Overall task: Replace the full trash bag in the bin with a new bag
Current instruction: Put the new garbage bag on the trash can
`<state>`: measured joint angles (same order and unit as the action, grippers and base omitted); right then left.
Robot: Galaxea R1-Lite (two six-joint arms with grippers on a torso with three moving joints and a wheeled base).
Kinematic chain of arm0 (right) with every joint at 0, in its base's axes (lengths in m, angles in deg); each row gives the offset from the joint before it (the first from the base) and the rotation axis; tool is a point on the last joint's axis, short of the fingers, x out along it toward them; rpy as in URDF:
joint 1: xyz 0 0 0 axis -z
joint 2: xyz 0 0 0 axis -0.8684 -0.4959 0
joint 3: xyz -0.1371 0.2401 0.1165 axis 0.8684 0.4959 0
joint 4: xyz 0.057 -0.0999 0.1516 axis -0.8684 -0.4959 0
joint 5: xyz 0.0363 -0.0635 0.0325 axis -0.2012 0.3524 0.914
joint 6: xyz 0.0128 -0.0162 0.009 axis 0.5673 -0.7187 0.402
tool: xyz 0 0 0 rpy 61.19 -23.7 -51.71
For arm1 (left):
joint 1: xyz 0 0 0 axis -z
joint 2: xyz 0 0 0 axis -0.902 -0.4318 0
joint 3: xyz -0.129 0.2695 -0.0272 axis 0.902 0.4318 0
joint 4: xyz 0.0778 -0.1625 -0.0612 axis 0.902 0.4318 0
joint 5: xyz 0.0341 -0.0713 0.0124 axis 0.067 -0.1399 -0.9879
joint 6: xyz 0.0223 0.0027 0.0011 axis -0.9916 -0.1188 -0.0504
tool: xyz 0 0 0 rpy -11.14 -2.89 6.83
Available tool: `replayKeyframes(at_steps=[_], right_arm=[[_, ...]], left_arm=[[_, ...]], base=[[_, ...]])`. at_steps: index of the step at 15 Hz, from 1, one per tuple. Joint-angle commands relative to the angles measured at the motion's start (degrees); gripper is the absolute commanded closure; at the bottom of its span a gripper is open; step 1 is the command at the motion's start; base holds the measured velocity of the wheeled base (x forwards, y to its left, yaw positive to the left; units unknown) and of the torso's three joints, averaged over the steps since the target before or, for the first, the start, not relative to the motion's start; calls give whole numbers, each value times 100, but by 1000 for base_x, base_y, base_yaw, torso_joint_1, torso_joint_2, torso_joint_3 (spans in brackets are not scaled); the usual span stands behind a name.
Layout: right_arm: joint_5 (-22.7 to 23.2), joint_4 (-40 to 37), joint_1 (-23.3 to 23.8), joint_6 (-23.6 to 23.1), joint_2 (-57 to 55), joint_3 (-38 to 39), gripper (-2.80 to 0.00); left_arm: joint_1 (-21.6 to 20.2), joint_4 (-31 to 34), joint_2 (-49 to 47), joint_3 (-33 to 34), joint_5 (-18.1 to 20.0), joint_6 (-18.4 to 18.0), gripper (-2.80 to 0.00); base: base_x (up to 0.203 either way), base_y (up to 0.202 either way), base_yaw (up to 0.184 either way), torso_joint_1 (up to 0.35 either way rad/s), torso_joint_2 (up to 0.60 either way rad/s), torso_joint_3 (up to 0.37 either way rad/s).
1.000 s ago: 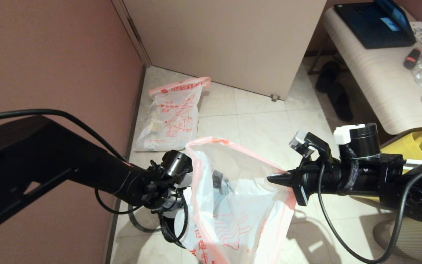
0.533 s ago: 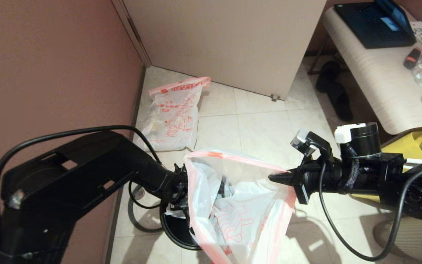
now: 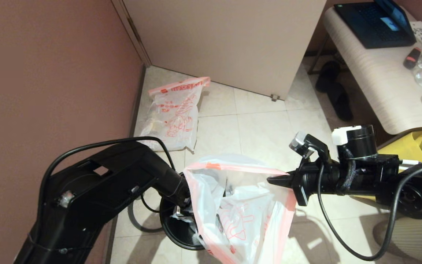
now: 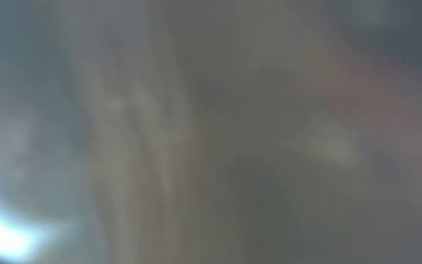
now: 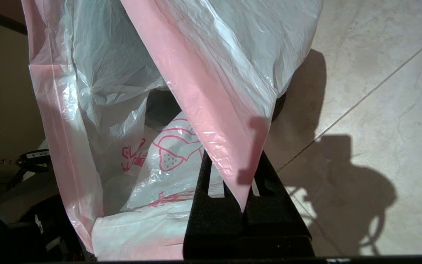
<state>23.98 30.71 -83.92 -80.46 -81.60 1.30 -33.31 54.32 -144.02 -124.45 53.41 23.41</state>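
while the right gripper is pinching its pink band, the new bag is hanging mouth-up over the bin; its red print is unreadable; left gripper's fingers cannot be told.

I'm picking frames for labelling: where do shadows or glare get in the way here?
Left wrist view: nothing recognisable, only a bright glare patch at one edge. Right wrist view: hard dark shadows on the pale tiled floor and on the crinkly clear pink-banded plastic bag pinched by the right tool. Head view: readable.
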Motion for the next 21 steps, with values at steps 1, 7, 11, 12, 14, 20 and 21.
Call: replayKeyframes(at_steps=[1,7,11,12,14,20,21], right_arm=[[91,19,-51,15,-228,-43,0],[-107,1054,-627,829,-713,-26,0],[-481,1091,-853,993,-1011,-291,0],[-598,1091,-925,1087,-1173,-480,0],[-874,1079,-1155,1186,-1301,-613,0],[-1071,940,-1537,1432,-1325,-562,0],[-1071,942,-1537,1447,-1309,-562,0]], left_arm=[[-22,-15,874,594,-31,29,0],[-145,-97,3308,2718,-43,396,0],[-217,-542,4163,3809,-42,634,0],[-255,-570,4355,3883,-40,645,0],[-268,-576,4737,3953,1,648,0],[336,-634,4818,3805,399,711,0],[466,-634,4815,3747,417,800,0]], base=[[0,0,0,0,0,0],[0,0,0,0,0,0],[0,0,0,0,0,0],[0,0,0,0,0,0],[0,0,0,0,0,0],[0,0,0,0,0,0],[0,0,0,0,0,0]])
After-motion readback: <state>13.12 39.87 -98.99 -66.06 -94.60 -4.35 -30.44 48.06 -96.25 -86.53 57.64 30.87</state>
